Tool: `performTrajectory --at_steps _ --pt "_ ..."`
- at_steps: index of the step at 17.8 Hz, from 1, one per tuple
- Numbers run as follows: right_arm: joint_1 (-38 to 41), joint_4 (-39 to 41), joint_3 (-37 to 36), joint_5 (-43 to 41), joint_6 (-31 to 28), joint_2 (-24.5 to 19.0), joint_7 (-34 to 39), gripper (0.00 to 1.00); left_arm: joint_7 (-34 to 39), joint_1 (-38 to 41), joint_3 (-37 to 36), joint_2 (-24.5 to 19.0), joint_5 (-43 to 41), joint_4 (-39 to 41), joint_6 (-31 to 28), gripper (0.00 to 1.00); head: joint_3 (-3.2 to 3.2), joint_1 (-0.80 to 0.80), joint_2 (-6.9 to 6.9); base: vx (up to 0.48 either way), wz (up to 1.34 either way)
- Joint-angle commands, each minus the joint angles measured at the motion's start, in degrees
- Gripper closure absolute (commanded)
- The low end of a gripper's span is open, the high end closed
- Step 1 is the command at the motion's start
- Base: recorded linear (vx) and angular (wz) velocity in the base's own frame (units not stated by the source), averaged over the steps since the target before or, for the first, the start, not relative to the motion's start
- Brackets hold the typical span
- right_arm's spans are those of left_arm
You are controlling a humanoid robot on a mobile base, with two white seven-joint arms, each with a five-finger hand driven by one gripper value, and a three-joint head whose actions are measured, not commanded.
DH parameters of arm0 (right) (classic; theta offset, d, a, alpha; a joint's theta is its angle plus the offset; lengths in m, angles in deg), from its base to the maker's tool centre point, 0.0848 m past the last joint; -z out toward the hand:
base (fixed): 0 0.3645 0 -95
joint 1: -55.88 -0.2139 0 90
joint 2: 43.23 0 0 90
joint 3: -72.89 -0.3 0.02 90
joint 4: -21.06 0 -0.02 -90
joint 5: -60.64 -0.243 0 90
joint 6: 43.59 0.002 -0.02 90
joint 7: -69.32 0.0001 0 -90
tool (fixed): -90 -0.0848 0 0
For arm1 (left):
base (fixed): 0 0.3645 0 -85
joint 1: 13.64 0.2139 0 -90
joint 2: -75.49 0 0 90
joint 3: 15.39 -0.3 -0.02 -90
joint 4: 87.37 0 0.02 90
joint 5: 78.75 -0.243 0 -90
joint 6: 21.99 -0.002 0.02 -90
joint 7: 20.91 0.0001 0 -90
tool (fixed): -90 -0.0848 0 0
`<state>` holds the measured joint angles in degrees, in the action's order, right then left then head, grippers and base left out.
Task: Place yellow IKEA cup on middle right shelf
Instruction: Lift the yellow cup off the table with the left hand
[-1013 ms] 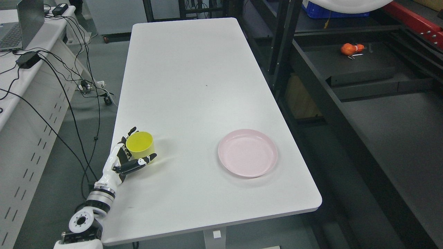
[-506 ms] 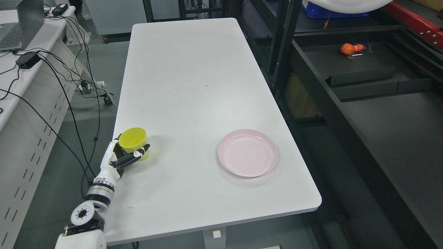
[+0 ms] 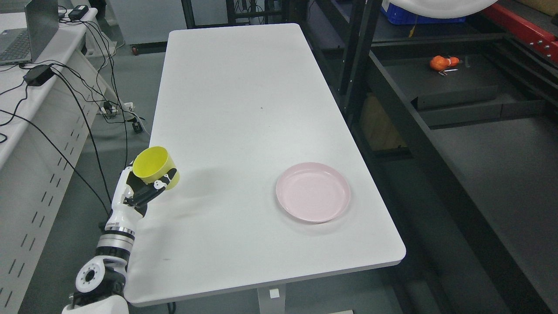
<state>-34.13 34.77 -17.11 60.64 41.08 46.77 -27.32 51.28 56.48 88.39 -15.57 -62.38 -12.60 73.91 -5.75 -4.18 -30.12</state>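
My left hand (image 3: 146, 187) is shut on the yellow cup (image 3: 153, 166) and holds it lifted above the left edge of the white table (image 3: 244, 109), tilted with its mouth toward the upper left. The arm comes up from the lower left corner. The dark shelving unit (image 3: 457, 83) stands to the right of the table. My right arm does not show.
A pink plate (image 3: 313, 192) lies on the table's near right part. An orange object (image 3: 441, 62) lies on a dark shelf at the upper right. A side desk with a laptop (image 3: 26, 35) and dangling cables stands at the left.
My left hand closed on the yellow cup and lifted it off the table, moving it up and to the left. The view shifted slightly.
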Motion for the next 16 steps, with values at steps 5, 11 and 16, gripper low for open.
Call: performTrajectory --at_steps 5,11,16 --pt "0.79 0.00 0.97 -1.41 -0.03 1.00 -0.04 0.01 -0.38 4.85 0.02 0.05 2.61 19.97 -0.45 0.99 0.00 0.00 0.00 -0.070 0.00" --pt "0.79 0.00 0.97 -1.41 -0.03 1.00 -0.04 0.01 -0.47 6.17 -0.06 0.05 2.61 21.37 -0.54 0.99 0.00 0.00 0.00 -0.162 -0.12" --pt "0.79 0.00 0.97 -1.41 -0.03 1.00 -0.04 0.01 -0.38 6.61 -0.68 0.05 2.61 21.64 -0.54 0.99 0.00 0.00 0.00 -0.236 -0.33"
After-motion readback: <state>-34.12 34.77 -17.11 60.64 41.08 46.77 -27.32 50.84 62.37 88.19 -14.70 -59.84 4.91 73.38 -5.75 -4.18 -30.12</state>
